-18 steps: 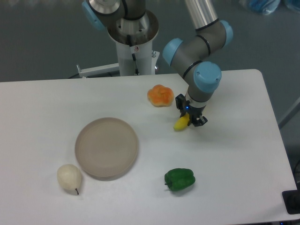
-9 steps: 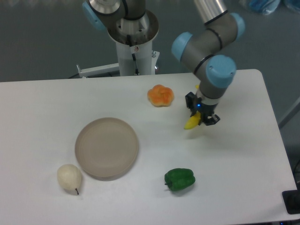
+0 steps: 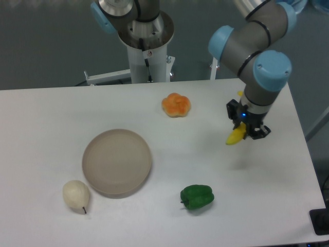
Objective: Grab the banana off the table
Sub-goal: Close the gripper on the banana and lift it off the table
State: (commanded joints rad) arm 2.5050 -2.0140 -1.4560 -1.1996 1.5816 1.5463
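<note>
The tool (image 3: 249, 127) pinches the banana (image 3: 236, 136) and holds it lifted above the surface (image 3: 46, 128) near its right edge, a faint shadow on the white top beneath.

The table (image 3: 61, 113) was seen as a smooth, matt white surface, while the banana (image 3: 235, 137) looked smooth and bright yellow, with a faint sheen like moulded plastic, as did the glossy green pepper (image 3: 197, 197) and the lumpy orange fruit (image 3: 176, 105). The plate (image 3: 117, 162) was finished in a dull, matt beige with fine concentric ridges, and the pear (image 3: 76, 194) was given a pale, matt skin. The arm (image 3: 257, 41) was covered in smooth grey metal with satin blue plastic caps, and the fingers (image 3: 261, 131) were made of matt black material.
</note>
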